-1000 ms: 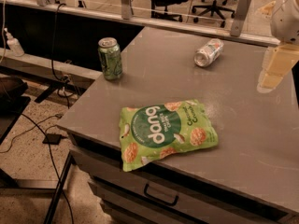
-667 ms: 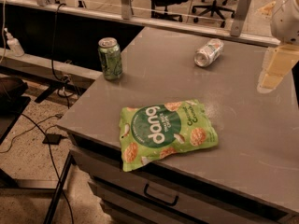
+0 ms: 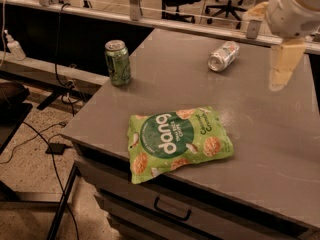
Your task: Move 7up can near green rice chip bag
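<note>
The 7up can (image 3: 223, 56) is silver-white and lies on its side near the far edge of the grey table (image 3: 280, 134), right of centre. The green rice chip bag (image 3: 177, 139) lies flat at the table's front edge, its lower left corner hanging a little over it. My gripper (image 3: 282, 66) is cream-coloured and hangs above the table at the upper right, to the right of the 7up can and apart from it. It holds nothing that I can see.
A darker all-green can (image 3: 117, 61) stands upright at the table's left edge. A drawer with a handle (image 3: 172, 209) sits below the front edge. Cables run over the floor at the left, and office chairs stand behind the table.
My gripper has shifted slightly left, a little closer to the 7up can. The cans and the bag have not moved.
</note>
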Controlling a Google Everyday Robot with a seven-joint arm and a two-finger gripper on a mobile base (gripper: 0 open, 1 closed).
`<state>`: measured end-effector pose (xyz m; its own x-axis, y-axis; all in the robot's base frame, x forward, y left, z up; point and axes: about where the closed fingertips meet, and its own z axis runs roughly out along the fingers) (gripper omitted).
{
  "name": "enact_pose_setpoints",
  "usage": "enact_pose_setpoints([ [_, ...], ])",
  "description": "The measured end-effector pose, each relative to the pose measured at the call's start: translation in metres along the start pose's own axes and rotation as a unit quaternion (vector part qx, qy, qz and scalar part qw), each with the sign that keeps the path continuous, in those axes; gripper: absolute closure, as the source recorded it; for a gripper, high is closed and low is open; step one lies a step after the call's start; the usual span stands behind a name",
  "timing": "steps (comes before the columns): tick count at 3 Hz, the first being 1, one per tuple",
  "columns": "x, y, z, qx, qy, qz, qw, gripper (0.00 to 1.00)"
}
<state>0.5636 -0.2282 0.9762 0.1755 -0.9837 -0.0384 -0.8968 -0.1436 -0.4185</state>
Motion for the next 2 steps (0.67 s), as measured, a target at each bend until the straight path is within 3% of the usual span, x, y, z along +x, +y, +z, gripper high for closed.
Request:
enact_pose_setpoints([
  [1,-0.0109,-0.0111,-0.0177,-0.014,-0.011,-0.066,0.9976,0.0],
  [2,-0.0091,-0.0107,-0.0196,-0.011,-0.01,-0.065,0.9978,0.0],
])
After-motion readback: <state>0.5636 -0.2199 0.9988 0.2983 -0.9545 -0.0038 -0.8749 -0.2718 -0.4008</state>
